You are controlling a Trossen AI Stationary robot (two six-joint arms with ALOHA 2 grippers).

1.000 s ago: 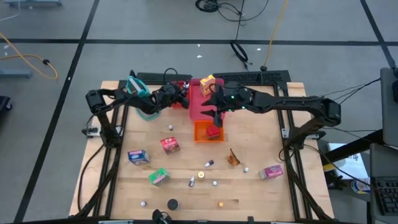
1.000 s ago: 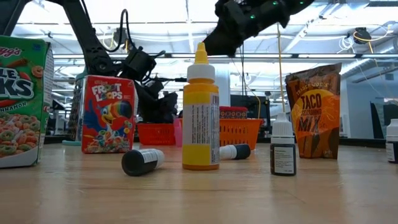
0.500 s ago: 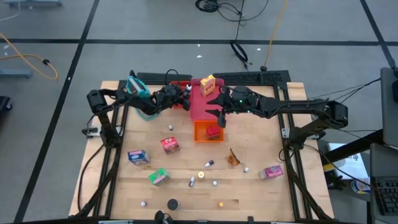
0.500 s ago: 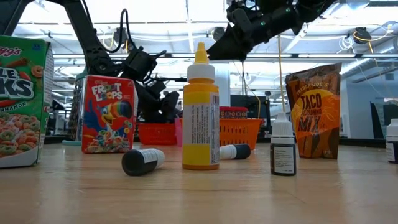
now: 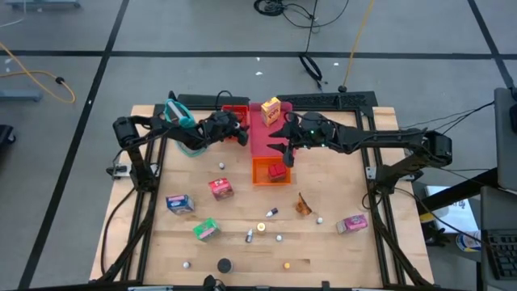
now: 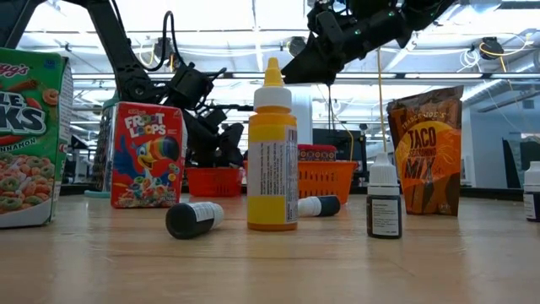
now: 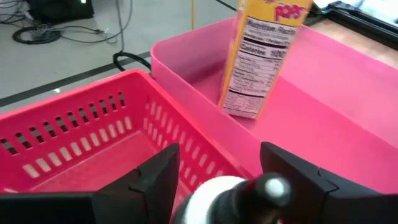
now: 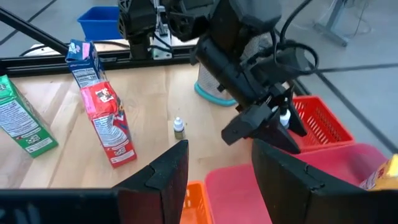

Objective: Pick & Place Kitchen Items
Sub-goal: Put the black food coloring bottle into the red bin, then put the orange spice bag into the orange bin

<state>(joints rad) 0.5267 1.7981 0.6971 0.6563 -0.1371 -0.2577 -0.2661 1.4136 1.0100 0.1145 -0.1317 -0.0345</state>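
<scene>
the left gripper (image 5: 239,133) hung over the red tray (image 5: 235,111), just right of the teal basket (image 5: 181,132). its fingers (image 7: 155,183) stood on either side of a small white-capped bottle (image 7: 224,193) and were letting it go above the tray's slatted floor, close to the wall shared with the pink tray (image 5: 260,139).

the risk looked to be at that wall. the bottle sat near the red tray's inner edge, so dropped from this height it could bounce, strike the rim, and roll into the pink tray or out onto the table. a lopsided release could also flick it sideways, since it is round and light.

further right, the right gripper (image 5: 284,152) hovered over the seam between the pink tray and the orange tray (image 5: 262,172), fingers spread wide with nothing between them. the two arms were near each other over the trays, and a swing by either could clip the other or knock the tall yellow-orange box (image 5: 271,110) standing in the pink tray. a red item (image 5: 278,170) lay in the orange tray.

on the open table, well apart from the trays, waited a blue box (image 5: 178,203), a red box (image 5: 220,188), a green box (image 5: 205,229), a brown pouch (image 5: 304,204) and a pink packet (image 5: 352,223), with tiny bottles and caps scattered between. nothing blocked the drop itself.
</scene>
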